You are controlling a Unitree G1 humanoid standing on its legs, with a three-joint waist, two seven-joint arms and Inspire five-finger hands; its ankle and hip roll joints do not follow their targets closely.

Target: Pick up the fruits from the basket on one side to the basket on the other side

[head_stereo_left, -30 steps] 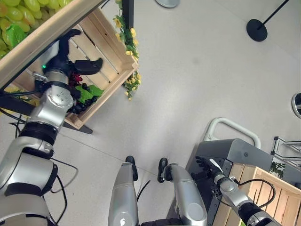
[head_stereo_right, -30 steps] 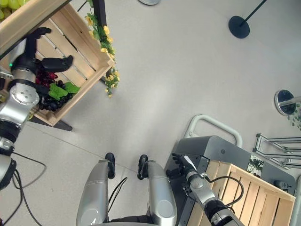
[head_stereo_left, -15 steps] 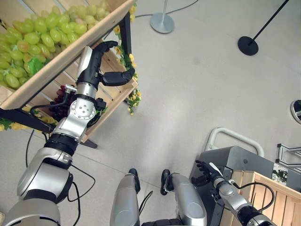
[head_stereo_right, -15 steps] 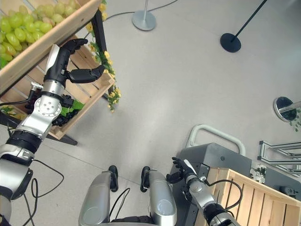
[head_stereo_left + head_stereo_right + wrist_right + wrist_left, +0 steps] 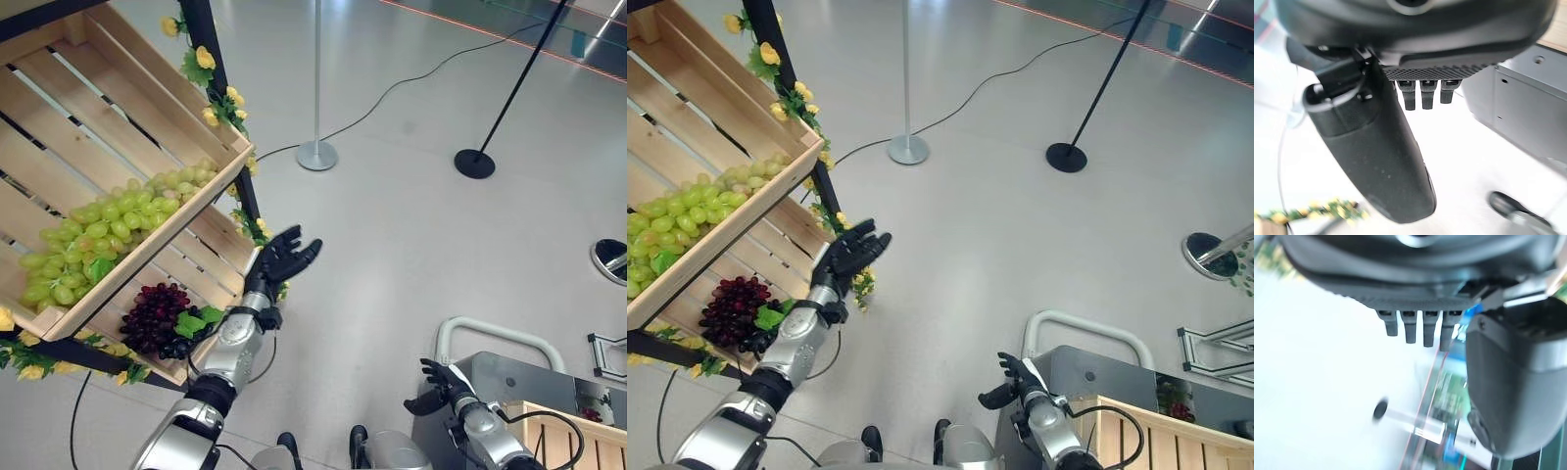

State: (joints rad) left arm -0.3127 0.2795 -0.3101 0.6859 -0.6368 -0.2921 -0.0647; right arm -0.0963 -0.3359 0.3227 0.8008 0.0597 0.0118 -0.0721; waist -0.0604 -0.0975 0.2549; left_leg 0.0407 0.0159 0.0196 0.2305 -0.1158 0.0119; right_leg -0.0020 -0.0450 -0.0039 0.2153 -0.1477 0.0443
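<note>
Left robot hand (image 5: 279, 262): raised in the air just off the front corner of the crates, fingers spread and straight, holding nothing.
Right robot hand (image 5: 437, 385): low, beside the grey cart (image 5: 509, 377); fingers loosely apart, nothing in them.
Green grapes (image 5: 108, 230): heaped along the lower front edge of the upper crate (image 5: 98, 88), which tilts forward.
Dark grapes (image 5: 157, 318): two bunches in the lower crate (image 5: 211, 259), near its front edge, with green leaves (image 5: 194, 323) touching them.
Second crate (image 5: 1176, 441): pale wood, at the robot's right, on the grey cart; its inside is not visible.
Stand trim: yellow flowers (image 5: 220, 98) run down the dark post at the crates' corner.
Floor: grey, with two pole bases (image 5: 316, 155) (image 5: 474, 163) well apart from the crates and a thin cable (image 5: 411, 78) trailing between them.
</note>
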